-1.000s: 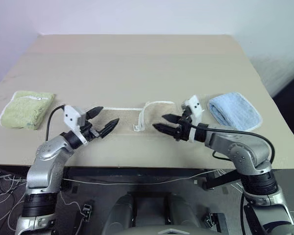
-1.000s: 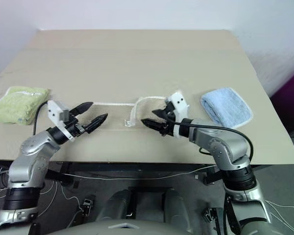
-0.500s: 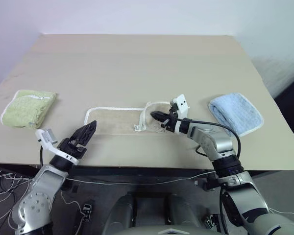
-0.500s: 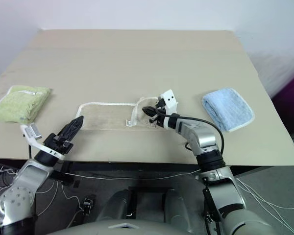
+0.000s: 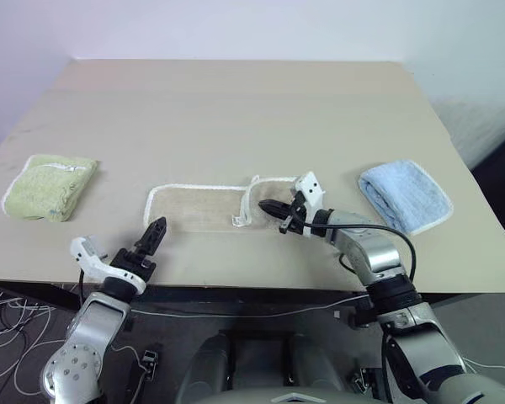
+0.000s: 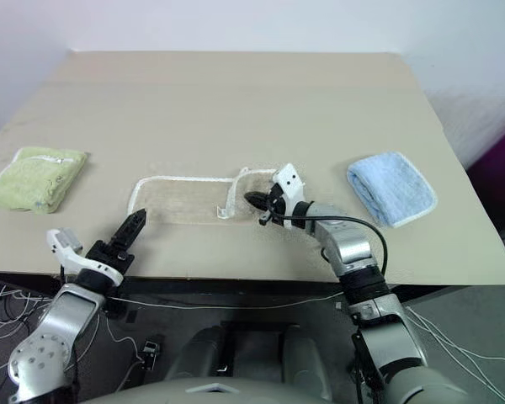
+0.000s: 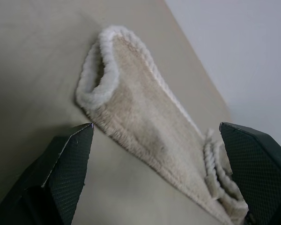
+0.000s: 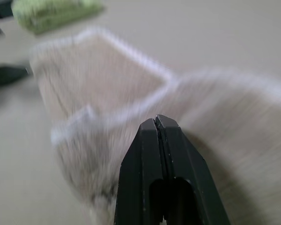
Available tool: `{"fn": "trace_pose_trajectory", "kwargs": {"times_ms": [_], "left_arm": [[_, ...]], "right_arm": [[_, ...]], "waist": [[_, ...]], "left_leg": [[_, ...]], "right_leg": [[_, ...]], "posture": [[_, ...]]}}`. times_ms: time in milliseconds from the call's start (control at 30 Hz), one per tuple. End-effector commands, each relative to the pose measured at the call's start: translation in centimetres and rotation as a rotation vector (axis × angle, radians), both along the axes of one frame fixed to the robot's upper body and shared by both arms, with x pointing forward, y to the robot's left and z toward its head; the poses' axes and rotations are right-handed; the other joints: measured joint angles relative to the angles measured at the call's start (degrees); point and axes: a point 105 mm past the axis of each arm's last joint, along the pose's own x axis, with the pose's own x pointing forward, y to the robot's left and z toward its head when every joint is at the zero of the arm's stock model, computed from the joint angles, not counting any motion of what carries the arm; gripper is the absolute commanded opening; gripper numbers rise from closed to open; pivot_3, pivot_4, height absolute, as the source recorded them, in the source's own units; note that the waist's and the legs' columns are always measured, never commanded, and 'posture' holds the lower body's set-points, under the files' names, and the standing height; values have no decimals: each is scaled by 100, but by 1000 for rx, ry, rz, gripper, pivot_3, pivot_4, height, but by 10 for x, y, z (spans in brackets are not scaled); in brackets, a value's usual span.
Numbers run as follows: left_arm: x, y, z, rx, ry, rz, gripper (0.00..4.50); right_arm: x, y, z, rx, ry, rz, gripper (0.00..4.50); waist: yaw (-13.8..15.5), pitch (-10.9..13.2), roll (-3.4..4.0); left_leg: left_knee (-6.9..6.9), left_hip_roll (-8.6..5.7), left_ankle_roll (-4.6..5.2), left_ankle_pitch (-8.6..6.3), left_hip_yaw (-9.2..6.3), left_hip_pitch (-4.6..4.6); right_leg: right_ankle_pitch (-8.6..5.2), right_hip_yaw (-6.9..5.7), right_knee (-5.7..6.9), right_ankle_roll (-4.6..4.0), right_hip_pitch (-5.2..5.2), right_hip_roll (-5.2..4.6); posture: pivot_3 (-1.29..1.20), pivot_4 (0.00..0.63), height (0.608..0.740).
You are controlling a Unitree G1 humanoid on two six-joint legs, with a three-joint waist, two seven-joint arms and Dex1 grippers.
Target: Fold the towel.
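The beige towel point(image 5: 198, 206) lies flat near the table's front edge. It has a white corded edge and a small white loop point(image 5: 236, 221). Its right end is turned up in a raised fold point(image 5: 254, 192). My left gripper point(image 5: 154, 229) hovers open just off the towel's front-left corner. In the left wrist view its two fingers point(image 7: 68, 159) frame the towel's near end point(image 7: 131, 103). My right gripper point(image 5: 265, 204) is shut, its tip at the raised fold. The right wrist view shows the closed fingertips point(image 8: 157, 123) against the cloth, with nothing visible between them.
A folded light green towel point(image 5: 46, 187) lies at the table's left side and a folded light blue towel point(image 5: 404, 195) at the right. The table's front edge point(image 5: 236, 279) runs just under both arms. Bare tabletop stretches behind the towels.
My left arm drew back toward the table's front edge and rolled, uncovering the towel's left end. My right gripper shut and pushed in to the raised fold.
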Motion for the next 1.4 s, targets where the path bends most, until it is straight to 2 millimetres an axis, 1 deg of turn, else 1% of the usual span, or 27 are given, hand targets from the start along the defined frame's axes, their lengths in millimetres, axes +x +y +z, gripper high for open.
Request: {"fn": "trace_pose_trajectory", "kwargs": {"times_ms": [33,133,233,333,433,633,667,700,733,867,1033,1100,1233,1300,1400], "left_arm": [[5,-4,1,-81,19,-6,4500],[12,-5,-2,-116,44,-1,4500],[13,-6,-11,-134,87,4,4500],[13,-2,-16,-166,105,32,4500],[18,5,-20,-185,124,63,4500],[31,6,-16,-204,128,69,4500],[32,6,-15,-208,127,69,4128],[32,6,-15,-211,126,68,3931],[32,6,-15,-213,126,69,3612],[33,8,-15,-224,114,83,2237],[34,11,-11,-232,93,93,531],[35,12,-9,-232,83,96,44],[36,19,0,-212,45,116,44],[35,33,9,-202,6,158,44],[33,62,25,-148,-52,225,44]], "right_arm": [[-3,-10,45,58,-124,-3,15],[-5,-18,62,74,-164,-21,15],[-6,-25,70,76,-188,-44,15],[-5,-29,70,72,-192,-61,15],[-5,-30,69,68,-190,-68,15],[-8,-30,67,66,-189,-74,15],[-8,-30,68,69,-190,-77,0],[-8,-31,68,71,-191,-79,0],[-8,-31,69,74,-193,-83,0],[-7,-35,72,81,-196,-98,0],[-8,-35,71,82,-195,-101,0],[-7,-35,71,85,-194,-105,0],[-7,-36,70,87,-192,-112,0],[-7,-37,70,86,-191,-117,0],[-6,-39,70,86,-192,-126,0]], "waist": [[0,0,0],[10,0,1],[12,-1,1],[13,-3,5],[20,-13,22],[41,-19,35],[41,-18,35],[40,-18,35],[40,-18,35],[23,-18,34],[10,-17,36],[10,-18,38],[7,-18,37],[5,-15,33],[-21,-12,28]], "left_leg": [[0,0,0,0,0,0],[0,0,0,0,-3,1],[0,-2,0,0,-2,1],[0,-3,0,1,-2,2],[0,-3,0,1,-2,3],[-2,-3,-2,1,-6,32],[-2,-3,-1,1,-6,34],[-2,-3,-1,1,-6,34],[-2,-3,-1,1,-6,34],[-5,-3,-1,1,-6,31],[-15,-2,-2,1,-6,31],[-15,-1,-2,2,-7,32],[-15,-2,-2,1,-6,32],[-15,-1,-2,1,-7,32],[-18,2,-2,1,-7,25]], "right_leg": [[0,0,0,0,0,0],[0,-1,0,0,2,-1],[0,-1,-1,0,4,-1],[0,-1,-1,0,5,-2],[0,-1,-1,0,6,-2],[-1,-6,-7,-1,42,-2],[-1,-7,-9,-1,45,-2],[-1,-7,-10,-1,45,-2],[-1,-7,-11,-1,45,-2],[-1,-7,-15,-1,43,-2],[-1,-6,-21,-1,40,-1],[0,-6,-21,-1,42,-1],[-1,-6,-23,-1,42,-1],[-1,-6,-23,-1,41,0],[-1,-5,-23,-1,31,0]], "posture": [[0,150,740],[0,150,740],[0,150,740],[0,150,740],[0,150,740],[0,150,740],[0,150,740],[0,150,740],[0,150,740],[0,150,740],[0,150,740],[0,150,740],[0,150,740],[0,150,740],[0,150,740]]}}
